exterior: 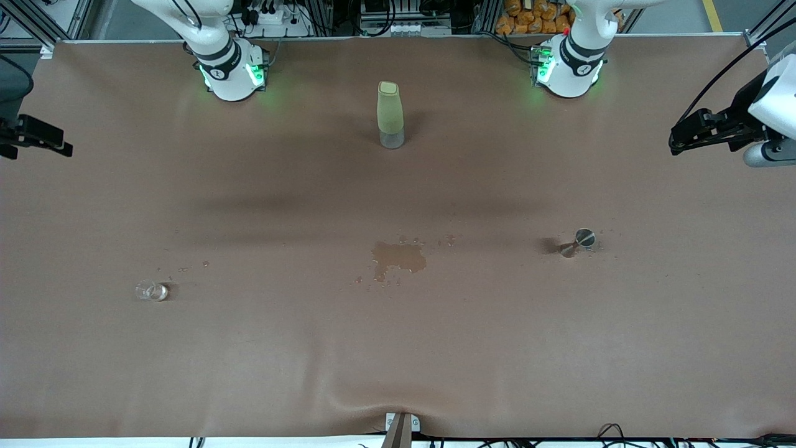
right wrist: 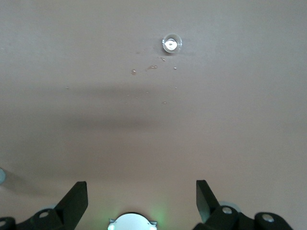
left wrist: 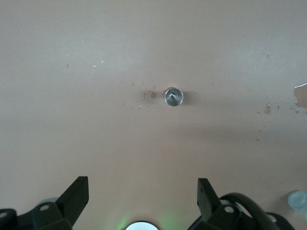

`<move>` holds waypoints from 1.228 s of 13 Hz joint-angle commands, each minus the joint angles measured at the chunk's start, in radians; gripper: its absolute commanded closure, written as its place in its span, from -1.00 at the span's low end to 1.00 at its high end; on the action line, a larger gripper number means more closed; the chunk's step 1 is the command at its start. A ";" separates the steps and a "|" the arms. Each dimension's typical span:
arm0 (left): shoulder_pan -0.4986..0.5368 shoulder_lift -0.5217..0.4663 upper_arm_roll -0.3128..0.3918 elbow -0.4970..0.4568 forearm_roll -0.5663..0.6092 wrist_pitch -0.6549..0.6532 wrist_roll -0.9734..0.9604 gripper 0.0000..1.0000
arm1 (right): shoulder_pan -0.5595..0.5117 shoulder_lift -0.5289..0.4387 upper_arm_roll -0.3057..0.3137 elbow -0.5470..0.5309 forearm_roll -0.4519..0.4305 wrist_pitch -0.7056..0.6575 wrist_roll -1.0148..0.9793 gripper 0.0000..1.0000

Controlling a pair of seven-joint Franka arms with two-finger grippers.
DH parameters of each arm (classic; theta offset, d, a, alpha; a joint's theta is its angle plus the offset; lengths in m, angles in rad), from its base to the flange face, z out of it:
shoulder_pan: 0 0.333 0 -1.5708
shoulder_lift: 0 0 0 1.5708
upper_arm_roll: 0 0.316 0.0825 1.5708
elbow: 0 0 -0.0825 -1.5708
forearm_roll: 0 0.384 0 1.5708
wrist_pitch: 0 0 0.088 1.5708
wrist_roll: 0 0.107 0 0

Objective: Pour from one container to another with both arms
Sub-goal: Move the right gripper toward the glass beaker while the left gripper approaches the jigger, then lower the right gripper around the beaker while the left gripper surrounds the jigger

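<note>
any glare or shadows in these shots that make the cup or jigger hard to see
Front view: the glass cup is nearly transparent against the brown table; the jigger glints and casts a short dark shadow. Left wrist view: the jigger's rim shines brightly. Right wrist view: the cup shows a white highlight, with a soft shadow band across the table.

White arms [exterior: 578, 56] with black joint bands, green-lit bases, black cables and black fingers [left wrist: 76, 196].

table cover [exterior: 497, 348]: matt brown, cloth-like sheet, slight wrinkles at edge nearest front camera. jigger [exterior: 578, 242]: polished steel, mirror-bright. cup [exterior: 152, 290]: clear glass, glossy. bottle [exterior: 390, 114]: matt pale-green sleeve, clear glossy base. spill [exterior: 398, 257]: wet dark patch, shiny droplets around. gripper fingers [left wrist: 76, 194]: matt black plastic look.
</note>
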 commanded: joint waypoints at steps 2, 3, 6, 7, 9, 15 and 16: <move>0.014 0.001 0.005 -0.059 -0.033 0.048 0.071 -1.00 | -0.120 0.079 0.013 0.012 0.051 0.052 -0.178 -1.00; 0.039 -0.001 0.006 -0.094 -0.059 0.088 0.103 -1.00 | -0.137 0.092 0.013 0.012 0.061 0.060 -0.209 -1.00; 0.101 -0.005 0.006 -0.217 -0.116 0.198 0.168 -1.00 | -0.186 0.141 0.013 0.012 0.074 0.101 -0.321 -1.00; 0.109 -0.004 0.006 -0.260 -0.129 0.245 0.198 -1.00 | -0.207 0.164 0.013 0.012 0.103 0.117 -0.370 -1.00; 0.145 0.002 0.005 -0.367 -0.163 0.379 0.312 -1.00 | -0.249 0.204 0.013 0.014 0.146 0.137 -0.457 -1.00; 0.266 0.042 0.006 -0.524 -0.382 0.534 0.673 -1.00 | -0.322 0.334 0.013 0.030 0.238 0.196 -0.703 -1.00; 0.285 0.044 0.006 -0.541 -0.398 0.534 0.738 -1.00 | -0.336 0.362 0.013 0.037 0.272 0.200 -0.773 -1.00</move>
